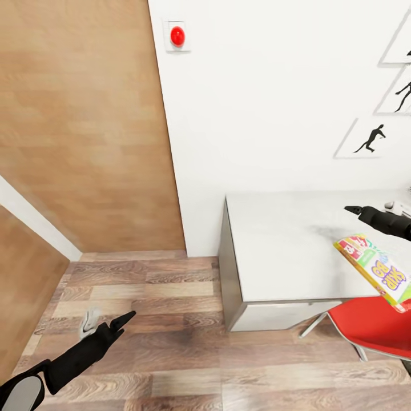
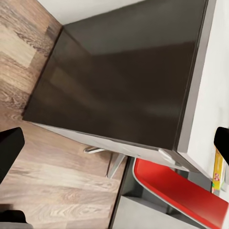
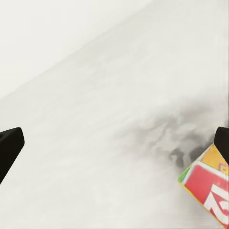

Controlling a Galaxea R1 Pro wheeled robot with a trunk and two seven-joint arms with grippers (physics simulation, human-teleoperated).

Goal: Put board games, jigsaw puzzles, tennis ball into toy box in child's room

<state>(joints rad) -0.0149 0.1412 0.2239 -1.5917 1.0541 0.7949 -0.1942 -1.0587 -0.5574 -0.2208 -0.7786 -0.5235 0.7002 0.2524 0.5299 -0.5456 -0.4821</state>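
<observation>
The green, red and yellow Skip-Bo board game (image 1: 377, 271) hangs tilted over the table's (image 1: 285, 251) front right edge, just under my right arm. My right gripper (image 1: 354, 210) points left above the pale tabletop (image 3: 119, 119). Its fingers stand wide apart, open, and the box corner (image 3: 207, 188) lies beside one fingertip (image 3: 223, 140); I cannot tell whether they touch. My left gripper (image 1: 108, 321) hangs low over the wood floor, open and empty. The toy box, jigsaw puzzles and tennis ball are out of view.
A red chair (image 1: 371, 325) is tucked under the table's front right. The table's dark side panel (image 2: 124, 71) faces my left gripper (image 2: 114, 145). A white wall with silhouette pictures (image 1: 368, 140) stands behind the table, and a wooden door (image 1: 80, 125) is at the left.
</observation>
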